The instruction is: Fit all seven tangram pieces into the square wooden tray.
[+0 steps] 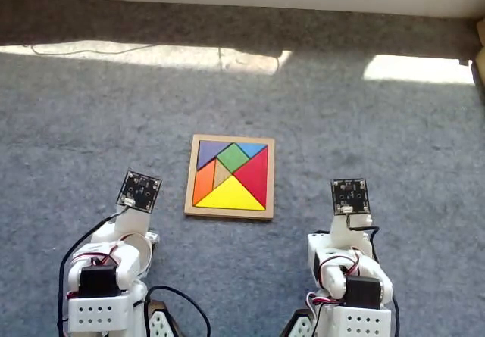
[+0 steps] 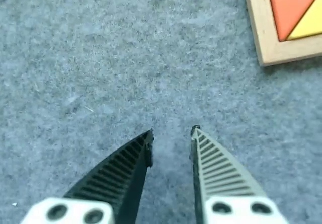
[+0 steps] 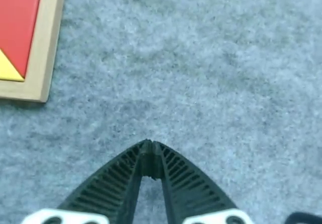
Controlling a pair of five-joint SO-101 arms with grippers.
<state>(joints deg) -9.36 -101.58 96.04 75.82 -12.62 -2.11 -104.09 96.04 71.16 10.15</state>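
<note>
The left gripper [image 2: 172, 132] holds its two ribbed fingers a narrow gap apart with nothing between them, tips just above the grey felt-like table cover [image 2: 90, 58]. The right gripper [image 3: 151, 151] has its black fingers pressed together at the tips, also empty, over the same cover. In the high view the square wooden tray [image 1: 189, 179] lies flat between the two grippers, touching neither and a little farther out from the arm bases than either. It is to the right of the left gripper and to the left of the right one. Being square it has no long axis, and its sides run nearly parallel to the table's far edge, turned only slightly. Seven pieces fill it. The large yellow triangle [image 1: 231, 195] has its long edge on the near rim and its apex pointing to the middle. The large red triangle [image 1: 254, 174] has its long edge on the right gripper's side, apex also pointing inward. The orange parallelogram [image 1: 204, 182] sits against the left gripper's side. The purple triangle [image 1: 207, 152] and light blue triangle [image 1: 251, 149] lie along the far rim, with the green square [image 1: 234, 157] standing on its corner between them. A small tan piece [image 1: 220, 174] lies near the centre.
</note>
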